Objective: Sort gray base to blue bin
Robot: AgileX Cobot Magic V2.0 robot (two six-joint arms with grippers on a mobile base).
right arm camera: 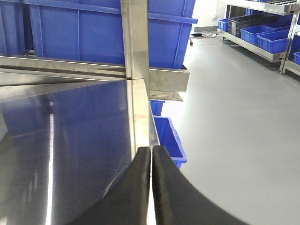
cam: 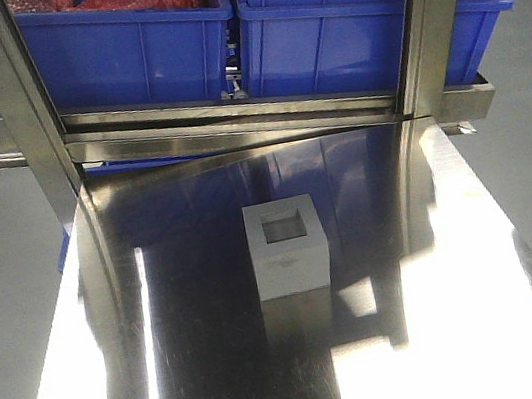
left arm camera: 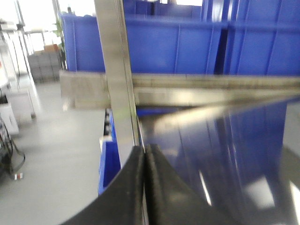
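The gray base (cam: 288,248), a pale cube with a dark square recess facing up, stands alone in the middle of the steel table (cam: 173,376). Behind it, on a raised shelf, the blue bin (cam: 350,24) sits at the right. Neither gripper shows in the front view. In the left wrist view my left gripper (left arm camera: 144,150) is shut with its black fingers pressed together and nothing between them, over the table's left edge. My right gripper (right arm camera: 151,150) is likewise shut and empty, over the table's right edge. The gray base shows in part at the edge of both wrist views.
A second blue crate (cam: 111,52) holding red material sits left of the bin. Two steel posts (cam: 19,107) (cam: 430,22) and a steel rail (cam: 234,124) stand between table and bins. A small blue bin (right arm camera: 169,140) sits on the floor beside the table.
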